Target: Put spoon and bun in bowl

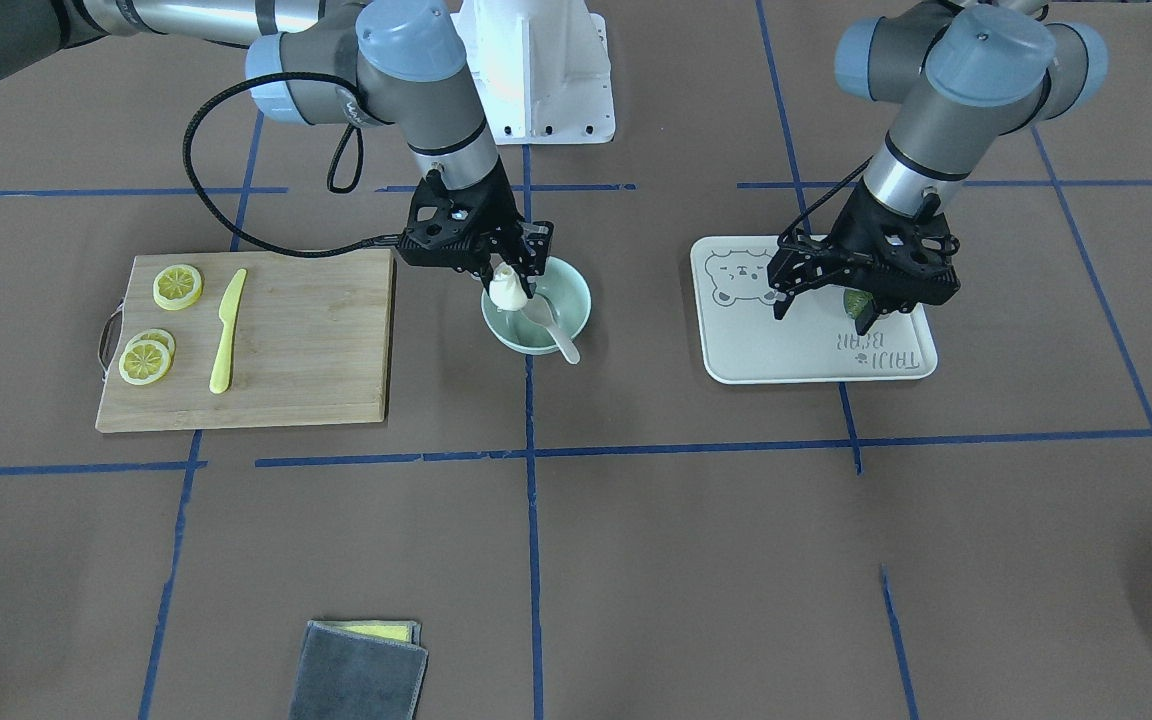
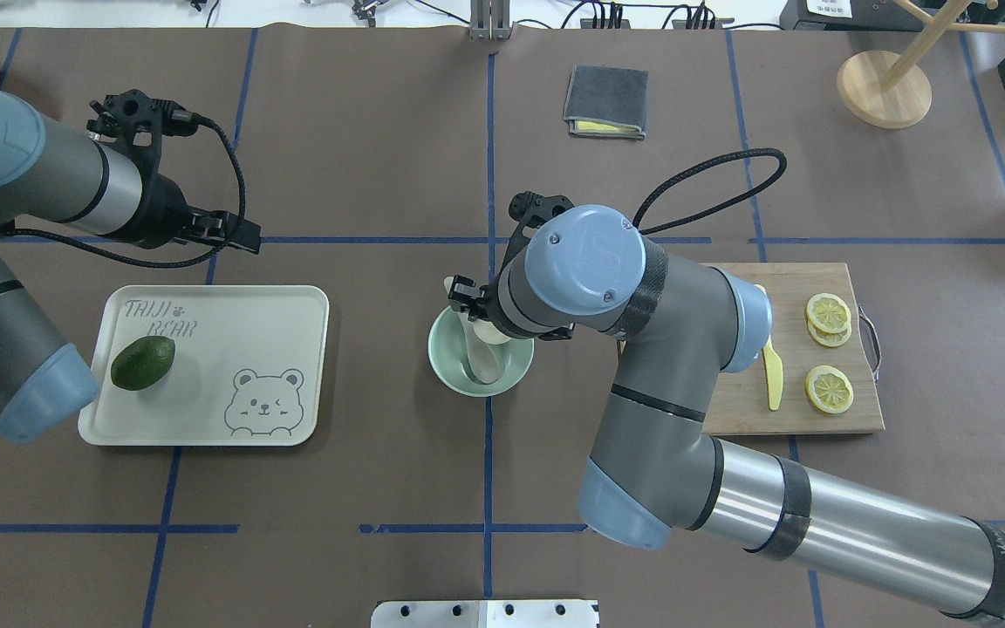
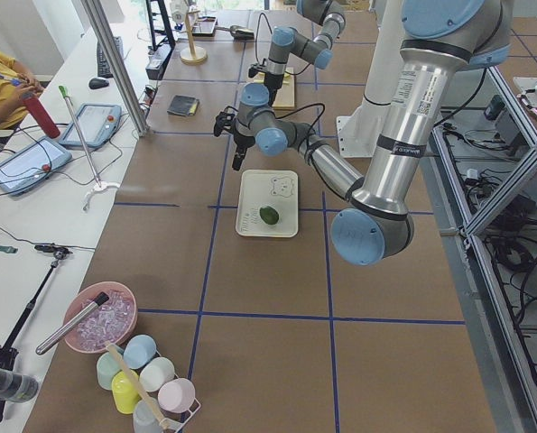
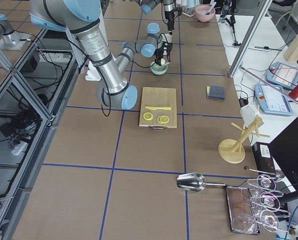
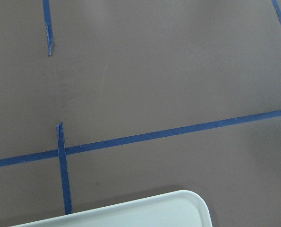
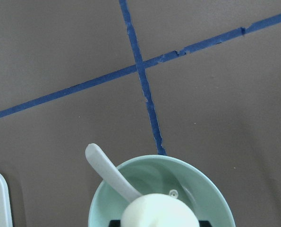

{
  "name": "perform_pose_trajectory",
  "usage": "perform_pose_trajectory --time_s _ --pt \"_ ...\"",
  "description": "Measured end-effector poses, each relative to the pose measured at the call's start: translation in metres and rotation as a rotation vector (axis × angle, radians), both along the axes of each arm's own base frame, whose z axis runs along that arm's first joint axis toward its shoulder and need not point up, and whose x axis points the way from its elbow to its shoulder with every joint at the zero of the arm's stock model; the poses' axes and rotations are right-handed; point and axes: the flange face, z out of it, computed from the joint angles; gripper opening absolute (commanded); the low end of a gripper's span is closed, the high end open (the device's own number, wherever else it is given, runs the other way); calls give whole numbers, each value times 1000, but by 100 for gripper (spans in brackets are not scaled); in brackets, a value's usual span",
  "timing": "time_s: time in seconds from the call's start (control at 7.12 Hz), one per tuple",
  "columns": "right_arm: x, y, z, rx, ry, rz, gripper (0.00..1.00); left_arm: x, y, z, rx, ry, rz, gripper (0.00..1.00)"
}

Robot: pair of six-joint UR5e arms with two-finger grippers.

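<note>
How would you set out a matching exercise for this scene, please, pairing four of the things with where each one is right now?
Things:
1. spoon
2. bun
3. avocado
4. yellow knife

Places:
A. lying on the tray
B. lying on the cutting board, beside the lemon slices
C. held in the right gripper, over the bowl
D. resting in the bowl, handle sticking out over the rim

Pairs: 1-D, 2-C, 3-A, 4-B

Brown table [image 1: 696, 560] gridded with blue tape lines [image 1: 533, 560]
</note>
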Motion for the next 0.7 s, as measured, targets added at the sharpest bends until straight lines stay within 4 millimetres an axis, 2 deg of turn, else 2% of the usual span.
perform_pose_trajectory --time_s 0.28,0.42,0.56,0.7 --pt "0 0 1 -15 -5 13 100 -1 1 6 -3 -8 4 100" --pt "8 -3 9 -21 -5 13 100 -4 5 17 -9 -19 10 100" --pt "33 -9 30 -27 -1 -3 100 -9 7 28 -5 -33 19 100" --pt "78 -18 63 -25 13 -47 100 -21 6 42 24 -55 34 100"
